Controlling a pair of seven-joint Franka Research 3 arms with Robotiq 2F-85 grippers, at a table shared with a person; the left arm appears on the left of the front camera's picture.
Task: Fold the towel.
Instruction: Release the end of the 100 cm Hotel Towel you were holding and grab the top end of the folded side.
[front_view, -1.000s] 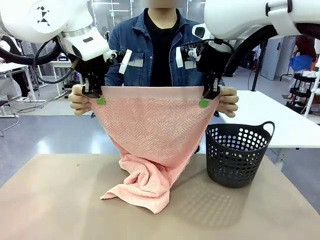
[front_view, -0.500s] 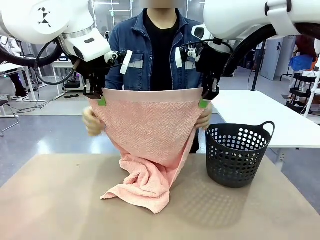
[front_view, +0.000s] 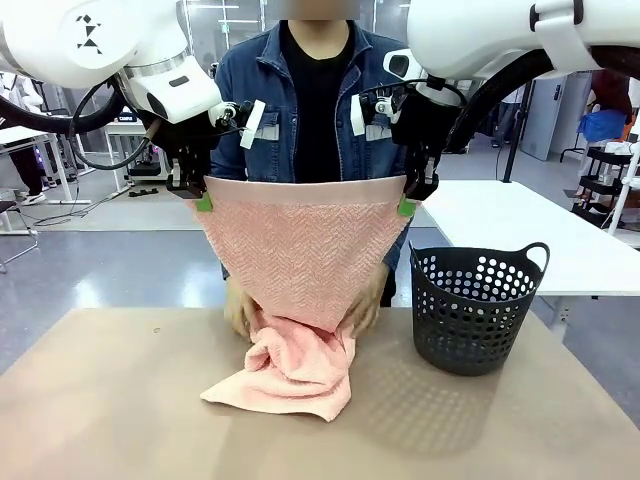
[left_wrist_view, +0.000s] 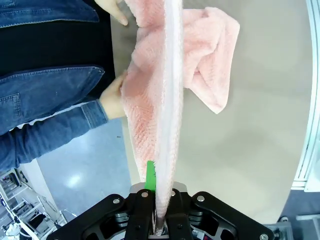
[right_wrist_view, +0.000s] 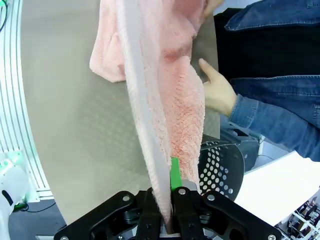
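Observation:
The salmon-pink towel (front_view: 300, 255) hangs by its top hem between my two grippers, narrowing downward into a bunched heap (front_view: 290, 375) on the brown table. My left gripper (front_view: 203, 200) is shut on the towel's upper left corner, and my right gripper (front_view: 407, 205) is shut on the upper right corner. In the left wrist view the towel (left_wrist_view: 165, 100) runs straight out from the left gripper (left_wrist_view: 160, 220); the right wrist view shows the towel (right_wrist_view: 160, 110) doing the same from the right gripper (right_wrist_view: 167, 220). The person's hands (front_view: 240, 310) (front_view: 365, 308) hold the towel's lower part just above the table.
A dark perforated basket (front_view: 472, 310) stands on the table to the right of the towel, also visible as a basket (right_wrist_view: 222, 160) in the right wrist view. The person in a denim jacket (front_view: 300, 100) stands at the far side. A white table (front_view: 540, 235) lies behind at right.
The person's hands have dropped from the top corners down along the towel's sides to its lower part near the table. Both grippers still hold the hem at the same height.

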